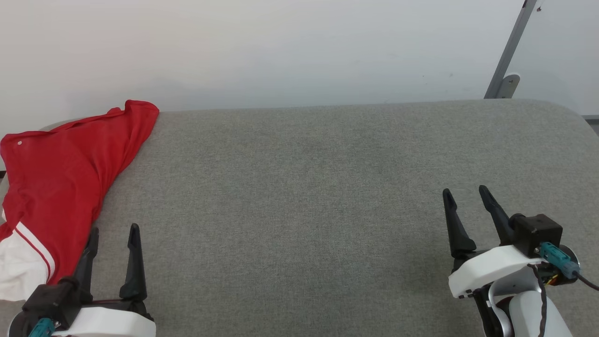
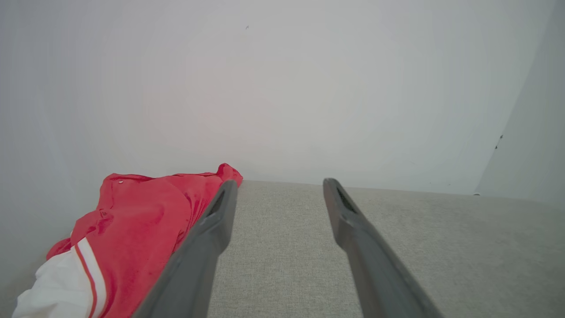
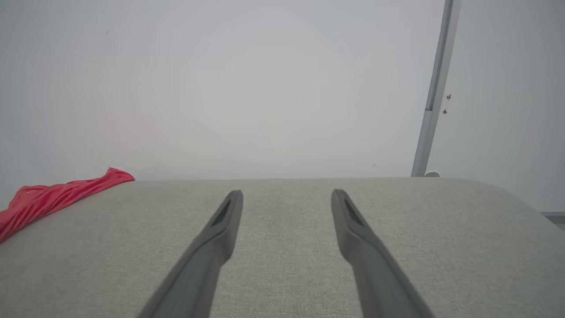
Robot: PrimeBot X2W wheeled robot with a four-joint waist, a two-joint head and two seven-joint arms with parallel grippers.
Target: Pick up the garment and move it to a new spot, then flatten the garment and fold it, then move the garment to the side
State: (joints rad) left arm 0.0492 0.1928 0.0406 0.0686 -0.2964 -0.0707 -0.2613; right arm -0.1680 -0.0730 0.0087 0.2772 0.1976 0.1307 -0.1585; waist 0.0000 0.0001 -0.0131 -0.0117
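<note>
- The grey padded bench (image 1: 299,187) stretches ahead of both pincers.
- The red T-shirt (image 1: 61,178) lies bunched just left of the left pincer (image 1: 114,228), with its white sleeve (image 1: 18,267) beside that pincer's base. It is well apart from the right pincer (image 1: 464,189).
- Both pincers stand wide open, holding nothing.
- For a sound pick-up, the left pincer likely needs to swing left and close on a raised fold.

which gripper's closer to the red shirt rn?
The left gripper, open at the lower left of the head view, right beside the garment. The right gripper, also open, sits far across the grey surface from it.
</note>
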